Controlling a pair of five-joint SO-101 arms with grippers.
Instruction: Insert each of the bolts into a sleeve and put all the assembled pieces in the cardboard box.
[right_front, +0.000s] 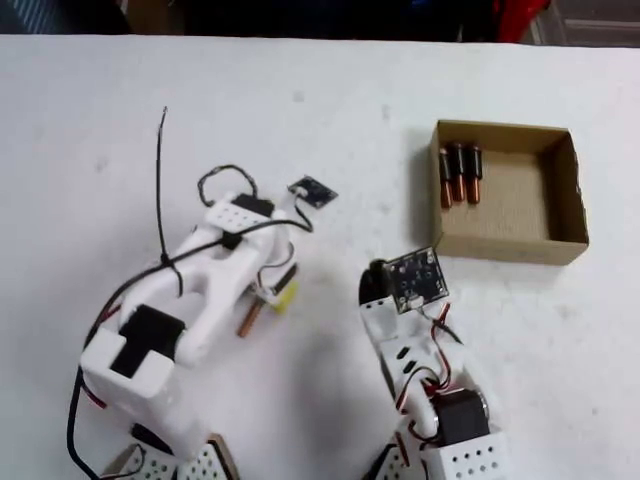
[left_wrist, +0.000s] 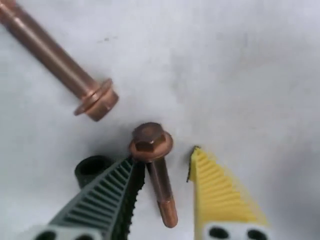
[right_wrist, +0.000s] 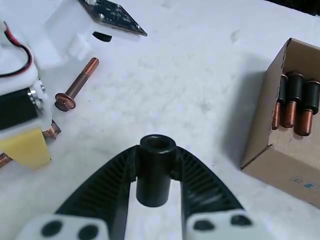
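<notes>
My left gripper (left_wrist: 166, 157) stands open low over the table, with a copper bolt (left_wrist: 152, 175) between its dark finger (left_wrist: 107, 195) and its yellow finger (left_wrist: 220, 195). The bolt touches the dark finger and a gap shows on the yellow side. In the high view this bolt (right_front: 250, 318) sticks out from under the left gripper (right_front: 272, 290). A second bolt (left_wrist: 60, 65) (right_wrist: 77, 85) lies loose close by. A black sleeve-like tube (left_wrist: 92, 167) is partly hidden behind the dark finger. My right gripper (right_wrist: 156, 150) (right_front: 375, 278) is shut on an upright black sleeve (right_wrist: 156, 170).
The cardboard box (right_front: 560, 215) (right_wrist: 270, 150) sits at the right back, beyond the right gripper, and holds three assembled pieces (right_front: 460, 172) (right_wrist: 295, 105) along one wall. The left arm (right_front: 190, 300) lies across the table's left middle with loose cables (right_front: 160, 180).
</notes>
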